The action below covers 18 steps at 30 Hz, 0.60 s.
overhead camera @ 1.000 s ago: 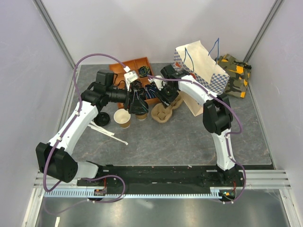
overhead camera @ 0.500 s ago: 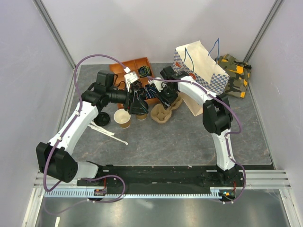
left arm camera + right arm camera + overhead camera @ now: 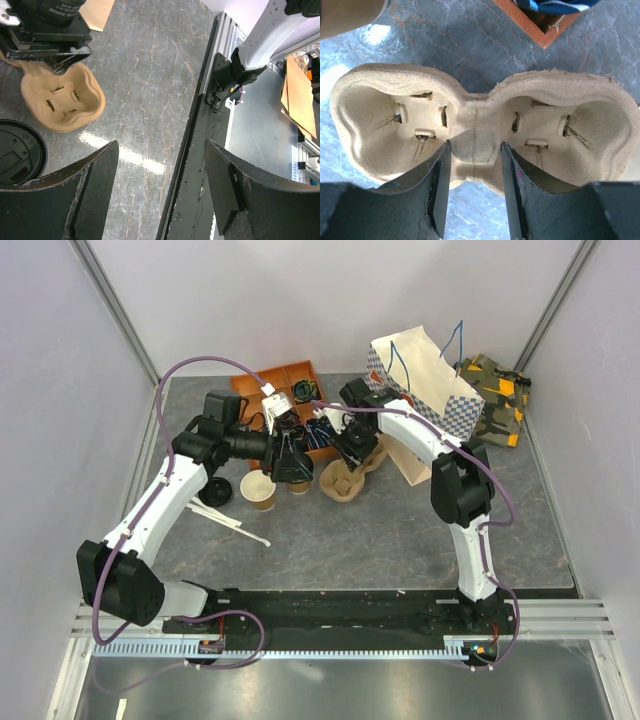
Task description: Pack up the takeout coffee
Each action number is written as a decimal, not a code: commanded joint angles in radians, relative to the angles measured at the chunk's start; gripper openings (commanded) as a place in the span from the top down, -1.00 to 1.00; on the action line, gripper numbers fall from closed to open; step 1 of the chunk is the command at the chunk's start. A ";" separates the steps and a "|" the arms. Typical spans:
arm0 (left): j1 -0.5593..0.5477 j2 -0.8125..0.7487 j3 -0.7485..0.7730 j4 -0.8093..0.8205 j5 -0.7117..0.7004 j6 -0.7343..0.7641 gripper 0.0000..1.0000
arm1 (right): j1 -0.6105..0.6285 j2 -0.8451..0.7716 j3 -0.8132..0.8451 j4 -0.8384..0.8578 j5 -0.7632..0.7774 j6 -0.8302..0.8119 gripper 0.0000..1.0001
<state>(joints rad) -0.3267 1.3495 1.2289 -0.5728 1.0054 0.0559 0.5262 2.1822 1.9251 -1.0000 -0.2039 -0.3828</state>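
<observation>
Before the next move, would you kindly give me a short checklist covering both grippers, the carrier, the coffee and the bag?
1. Right gripper on the cup carrier: ok, its fingers sit against both sides of the narrow middle.
2. Carrier wells free: ok, both are empty in the right wrist view.
3. Left gripper ready to grasp: ok, it is open with nothing between the fingers.
4. Takeout coffee capped: ok, the black lid is on.
5. Coffee lined up with the left gripper: not ok, the cup sits outside one finger, not between the two.
6. Paper bag mouth open to receive: cannot tell from the top view.
</observation>
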 commanded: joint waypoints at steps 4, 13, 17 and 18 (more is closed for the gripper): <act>0.018 0.025 0.000 0.030 0.030 -0.041 -0.54 | 0.000 -0.091 0.032 -0.031 -0.032 -0.025 0.27; 0.020 0.079 -0.016 0.042 -0.110 -0.119 -0.27 | -0.017 -0.179 -0.144 -0.011 -0.212 -0.188 0.32; 0.020 0.099 -0.019 0.045 -0.085 -0.137 -0.24 | -0.018 -0.223 -0.222 -0.012 -0.267 -0.326 0.35; 0.018 0.102 -0.020 0.048 -0.082 -0.137 -0.24 | -0.017 -0.240 -0.244 -0.014 -0.269 -0.379 0.37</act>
<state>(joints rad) -0.3134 1.4414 1.2129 -0.5652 0.9161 -0.0338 0.5087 2.0243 1.7363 -1.0119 -0.3748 -0.5720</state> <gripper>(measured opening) 0.625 0.491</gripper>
